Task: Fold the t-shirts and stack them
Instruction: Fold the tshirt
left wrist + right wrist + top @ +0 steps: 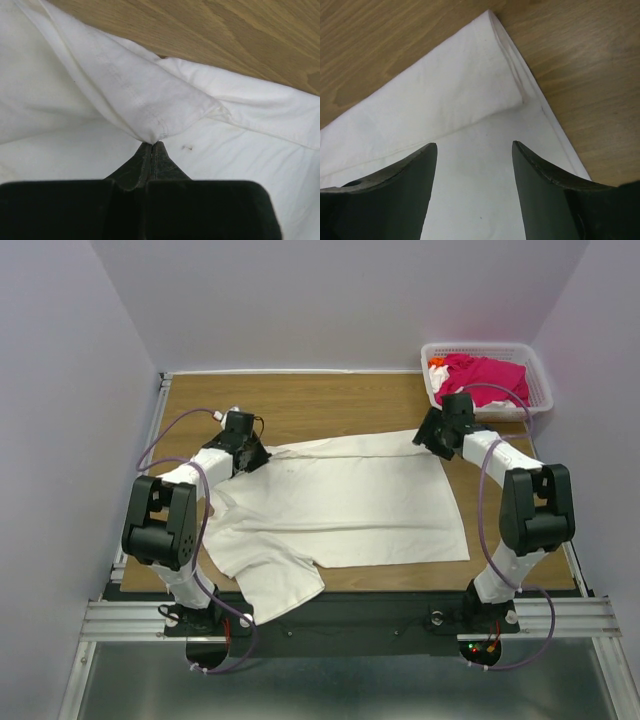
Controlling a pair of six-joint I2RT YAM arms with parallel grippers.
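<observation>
A large off-white t-shirt (340,505) lies spread on the wooden table (330,400), one sleeve hanging toward the near edge. At its far left edge my left gripper (151,144) is shut on a pinched fold of the off-white cloth (145,100). My right gripper (474,145) stands open over the shirt's far right corner (505,55), its fingers (535,170) straddling flat cloth and holding nothing. A magenta-pink t-shirt (487,375) lies bunched in the basket at the far right.
The white lattice basket (540,380) stands at the table's far right corner, with something orange (436,363) at its left end. Walls close in the table on the left, far and right sides. A metal rail (350,615) runs along the near edge.
</observation>
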